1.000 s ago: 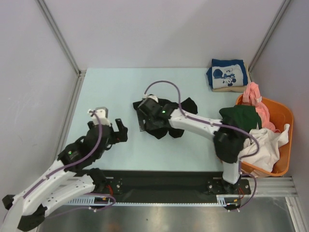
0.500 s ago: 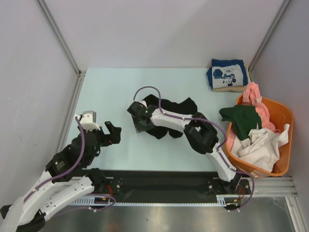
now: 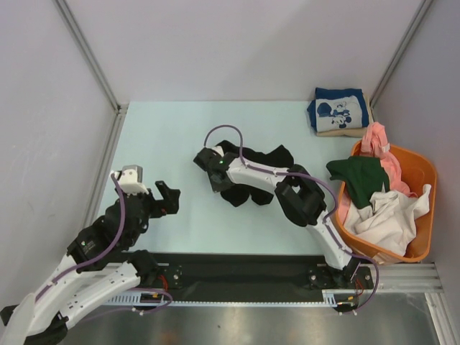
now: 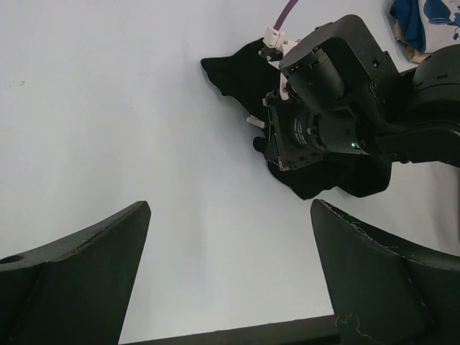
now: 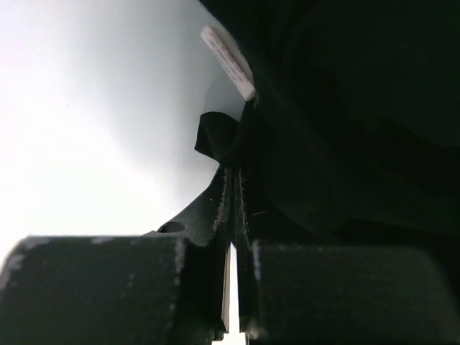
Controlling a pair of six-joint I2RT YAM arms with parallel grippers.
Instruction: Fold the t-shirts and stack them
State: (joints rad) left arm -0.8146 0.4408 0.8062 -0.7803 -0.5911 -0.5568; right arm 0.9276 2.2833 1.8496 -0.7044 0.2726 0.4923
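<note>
The table (image 3: pixel 165 136) has open surface toward 9 and 12 o'clock. Mid-table lies the crumpled black t-shirt (image 3: pixel 279 155), its long axis running 9 to 3 o'clock. The right gripper (image 3: pixel 215 181) is clamped on the shirt's 9 o'clock edge, fingers almost together. At 8 o'clock, well apart from the shirt, the left gripper (image 3: pixel 169 197) is spread wide, holding nothing.

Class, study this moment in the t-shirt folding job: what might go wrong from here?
1. The right gripper has its jaws shut on only a thin edge of the crumpled black t-shirt, beside its white label; the cloth may slip out when pulled.
2. The left gripper hangs open, apart from the shirt, so a one-armed pull may drag the heap rather than spread it.
3. The purple cable loops close by and might snag.
</note>
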